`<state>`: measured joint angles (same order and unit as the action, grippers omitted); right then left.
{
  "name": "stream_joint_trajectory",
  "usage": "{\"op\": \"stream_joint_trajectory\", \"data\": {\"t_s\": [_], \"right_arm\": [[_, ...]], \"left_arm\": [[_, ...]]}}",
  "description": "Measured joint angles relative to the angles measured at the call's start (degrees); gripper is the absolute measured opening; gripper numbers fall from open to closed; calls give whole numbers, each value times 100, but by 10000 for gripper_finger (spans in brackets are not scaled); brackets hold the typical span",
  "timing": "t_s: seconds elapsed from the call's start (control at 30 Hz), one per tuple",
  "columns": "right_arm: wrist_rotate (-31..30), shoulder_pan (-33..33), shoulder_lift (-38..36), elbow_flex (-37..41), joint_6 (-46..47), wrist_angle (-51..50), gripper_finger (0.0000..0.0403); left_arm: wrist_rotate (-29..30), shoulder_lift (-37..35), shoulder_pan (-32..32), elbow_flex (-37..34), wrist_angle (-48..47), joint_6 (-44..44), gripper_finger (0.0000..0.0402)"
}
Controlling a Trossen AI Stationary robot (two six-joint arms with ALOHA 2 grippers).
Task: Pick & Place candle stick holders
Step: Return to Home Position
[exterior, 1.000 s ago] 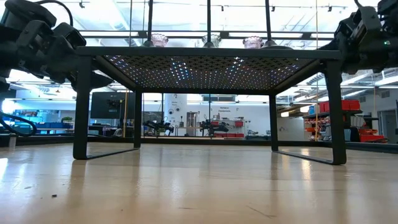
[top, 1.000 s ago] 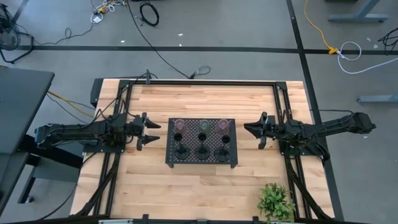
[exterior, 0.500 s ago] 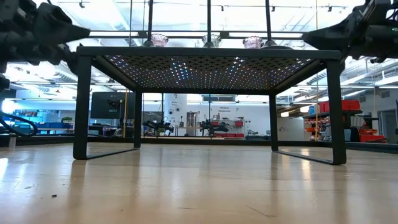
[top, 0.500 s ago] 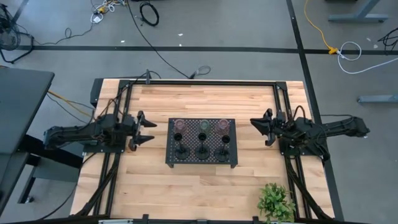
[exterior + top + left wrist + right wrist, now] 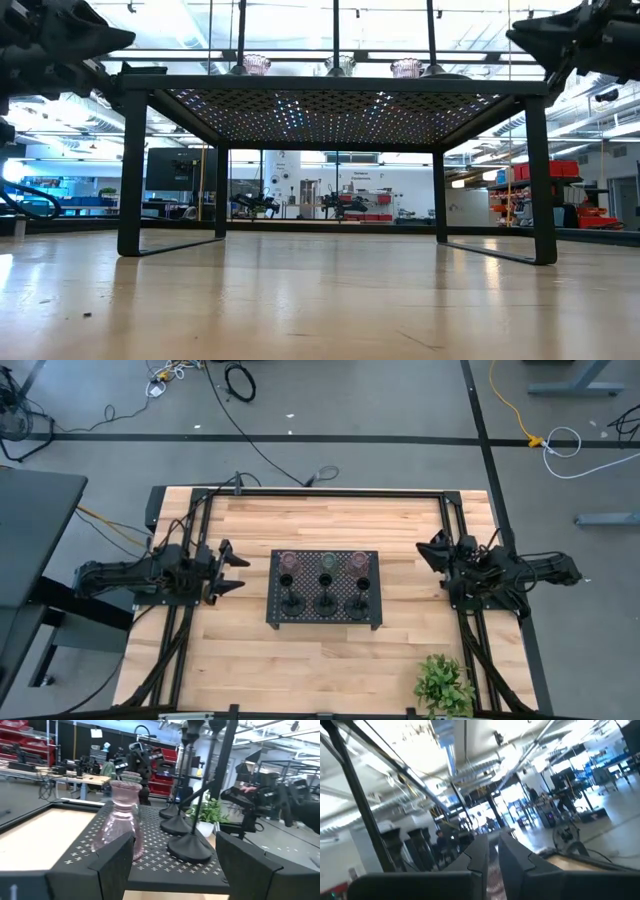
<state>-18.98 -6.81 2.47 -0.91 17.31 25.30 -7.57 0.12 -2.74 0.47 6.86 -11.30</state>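
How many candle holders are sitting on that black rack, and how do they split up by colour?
Black holders: 3
Pinkish glass holders: 2
Pale green glass holder: 1
Total: 6, all standing on the perforated black rack.

Surfaces: wood, metal, glass.
Table (image 5: 400, 520) pale planked wood, satin sheen; tray (image 5: 323, 623) matt black perforated metal; pink holder (image 5: 124, 815) glossy translucent glass; black holders (image 5: 190, 851) matt.

A robotics lab: workbenches (image 5: 75, 777), red storage bins (image 5: 545, 170), floor cables (image 5: 240, 382).
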Motion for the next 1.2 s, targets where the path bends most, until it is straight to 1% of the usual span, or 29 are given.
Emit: {"op": "stream_joint_trajectory", "data": {"t_s": [0.13, 0.9, 1.1, 1.2], "right_arm": [[-2, 2, -250, -2, 1, 5, 41], [-1, 5, -248, -7, 5, -4, 41], [-2, 7, -248, -7, -852, -9, 41], [3, 7, -248, -7, -1725, -400, 41]], "left_arm": [[0, 0, 142, 0, -1, 1, 277], [-2, 0, 162, -4, -5, -4, 277], [-11, 0, -16, -4, -5, 0, 277], [-7, 0, -174, -4, -5, -4, 277]]}}
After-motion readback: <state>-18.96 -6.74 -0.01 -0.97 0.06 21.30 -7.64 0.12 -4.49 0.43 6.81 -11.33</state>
